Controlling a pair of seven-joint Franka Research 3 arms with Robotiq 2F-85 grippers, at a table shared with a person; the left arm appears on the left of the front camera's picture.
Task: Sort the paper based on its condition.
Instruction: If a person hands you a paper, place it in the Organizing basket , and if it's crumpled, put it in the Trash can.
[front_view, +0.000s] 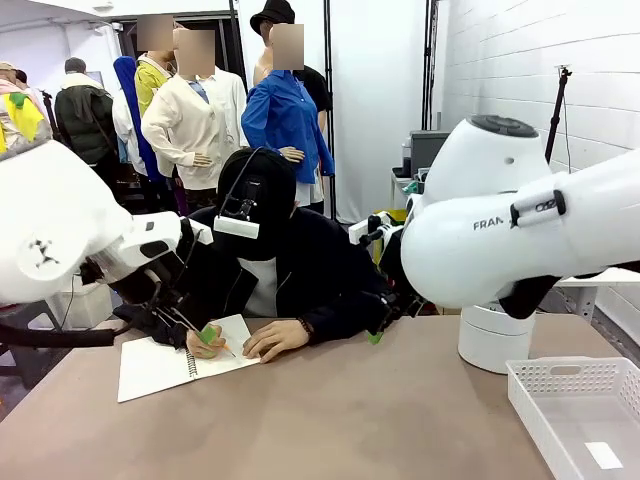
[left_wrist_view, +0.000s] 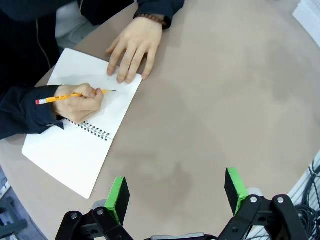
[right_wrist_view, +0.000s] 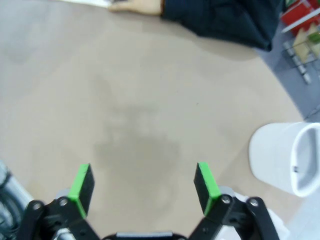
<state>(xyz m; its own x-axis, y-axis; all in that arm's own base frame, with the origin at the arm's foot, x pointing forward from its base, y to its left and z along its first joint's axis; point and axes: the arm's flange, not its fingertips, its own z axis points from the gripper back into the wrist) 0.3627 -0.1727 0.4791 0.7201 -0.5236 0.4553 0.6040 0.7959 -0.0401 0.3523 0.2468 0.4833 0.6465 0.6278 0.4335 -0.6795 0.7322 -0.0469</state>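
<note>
The paper is in view. My left gripper hangs open above bare tan table, its green pads wide apart with nothing between them; a spiral notebook lies just beyond it to the left. My right gripper is also open and empty over bare table, with a round white bin off to its right. In the front view both white arms hang raised over the table's near side.
A person sits at the far side, writing with a yellow pencil in a white spiral notebook, the other hand flat on the page. A round white bin and a white latticed tray stand at right.
</note>
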